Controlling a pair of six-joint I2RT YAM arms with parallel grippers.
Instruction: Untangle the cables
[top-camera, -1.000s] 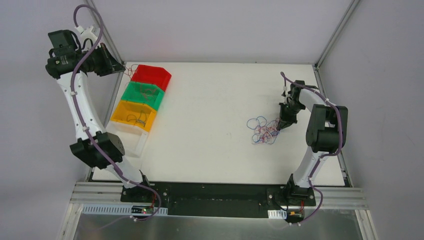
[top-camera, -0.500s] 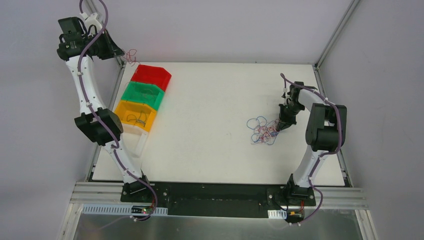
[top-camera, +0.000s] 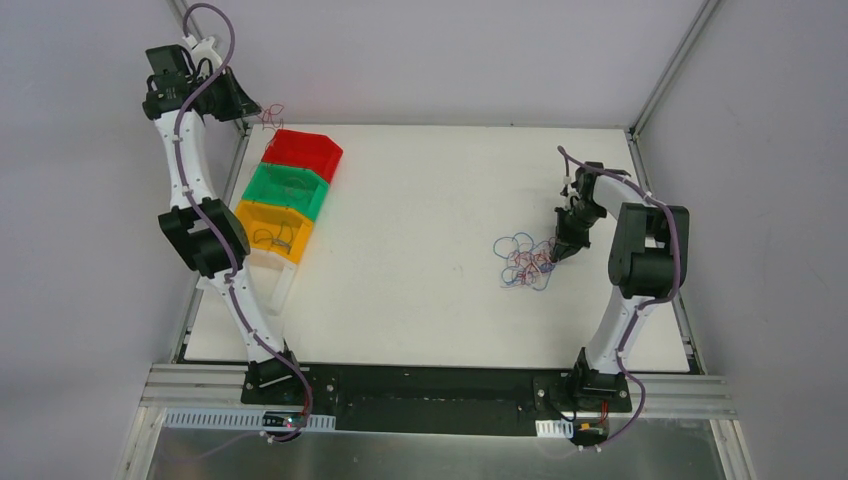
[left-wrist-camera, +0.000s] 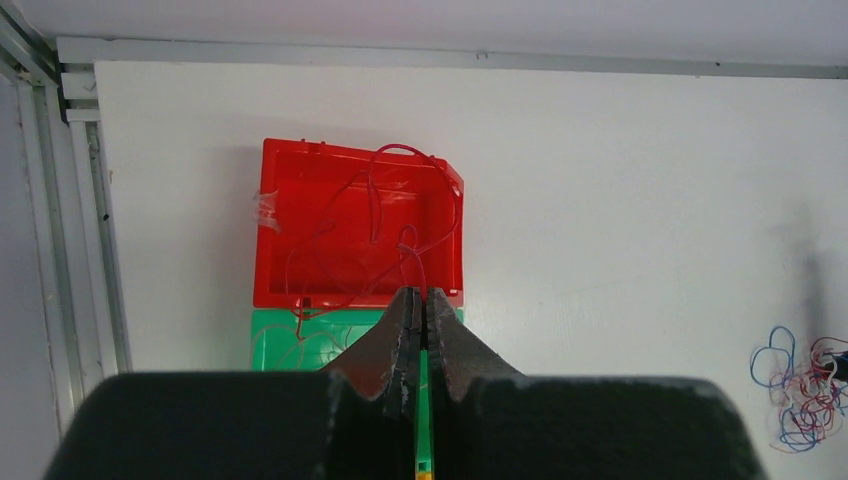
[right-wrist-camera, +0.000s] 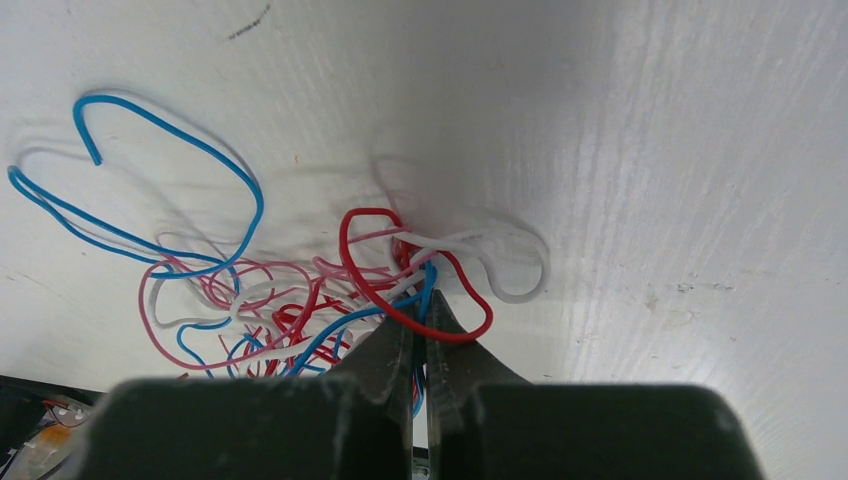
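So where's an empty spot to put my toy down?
The wide middle of the table, between the coloured bins and the cable tangle, is bare. Crowded: the bins at left, and the tangle at the right gripper.

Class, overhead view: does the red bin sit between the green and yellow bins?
No, the green bin sits in the middle, between the red bin and the yellow bin.

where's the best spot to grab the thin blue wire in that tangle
The thin blue wire's big open loop, lying flat and clear of the red, white and pink knot. Come down from above on that outer side, jaws across the strand.
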